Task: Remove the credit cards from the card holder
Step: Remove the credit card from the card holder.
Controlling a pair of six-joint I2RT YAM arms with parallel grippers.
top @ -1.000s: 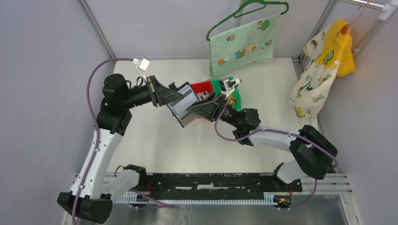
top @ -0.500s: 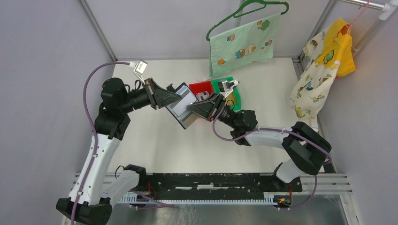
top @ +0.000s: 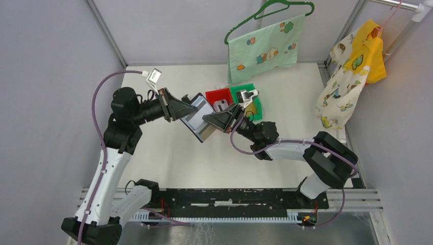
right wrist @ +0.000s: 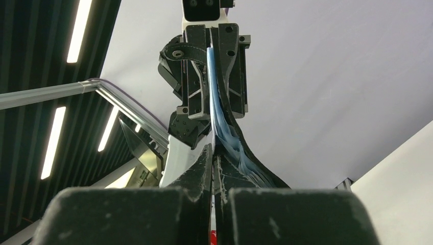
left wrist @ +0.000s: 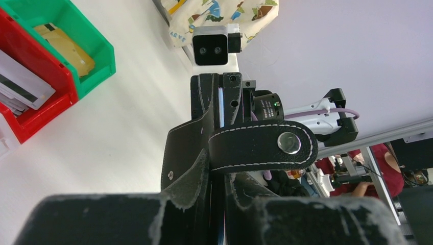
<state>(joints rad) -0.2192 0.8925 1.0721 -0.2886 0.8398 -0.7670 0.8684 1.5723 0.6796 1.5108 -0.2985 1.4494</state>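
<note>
The black card holder hangs open in mid-air above the table, its grey-blue lining facing up. My left gripper is shut on its far-left edge. In the left wrist view the holder's snap tab lies across my left gripper. My right gripper comes in from the right and is shut on the thin edge of a credit card that sits in the holder's lining. The right gripper faces the left one head-on. Whitish cards lie in the red bin, a tan-gold card in the green bin.
A red bin and a green bin stand side by side just behind the grippers. A green patterned cloth hangs on a hanger at the back. Yellow and white garments hang at the right.
My right gripper has closed from half open to shut on the card edge. Both grippers and the holder have stayed nearly in place.
</note>
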